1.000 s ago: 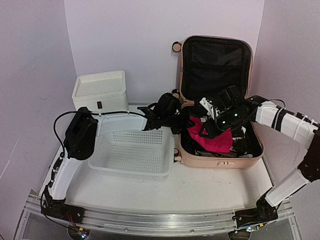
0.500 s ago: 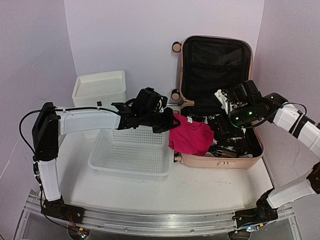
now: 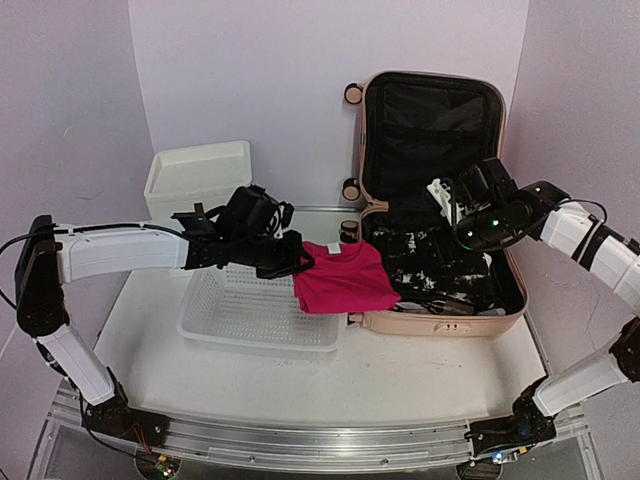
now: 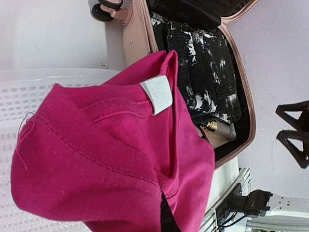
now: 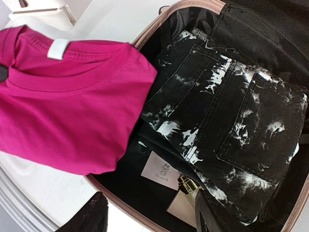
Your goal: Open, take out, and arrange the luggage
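Note:
The pale pink luggage (image 3: pixel 420 322) lies open, its black-lined lid (image 3: pixel 432 125) standing upright. My left gripper (image 3: pixel 298 262) is shut on the collar of a magenta T-shirt (image 3: pixel 342 280), which hangs across the luggage's left rim and the white basket's edge. In the left wrist view the T-shirt (image 4: pixel 96 159) fills much of the frame and covers most of the gripper (image 4: pixel 166 218). My right gripper (image 3: pixel 458 215) hovers open over black-and-white jeans (image 5: pixel 231 121) inside the luggage, nothing between its fingers (image 5: pixel 87 218).
A white perforated basket (image 3: pixel 245 312) sits left of the luggage, with a white drawer unit (image 3: pixel 200 175) behind it. Inside the luggage, beside the jeans, are a small printed card (image 5: pixel 161 169) and a gold-capped bottle (image 5: pixel 187 189). A luggage wheel (image 3: pixel 353 94) sticks out at the lid's top.
My left arm has swung left, pulling the magenta T-shirt out of the luggage toward the basket. My right gripper has drawn back from the T-shirt to above the jeans.

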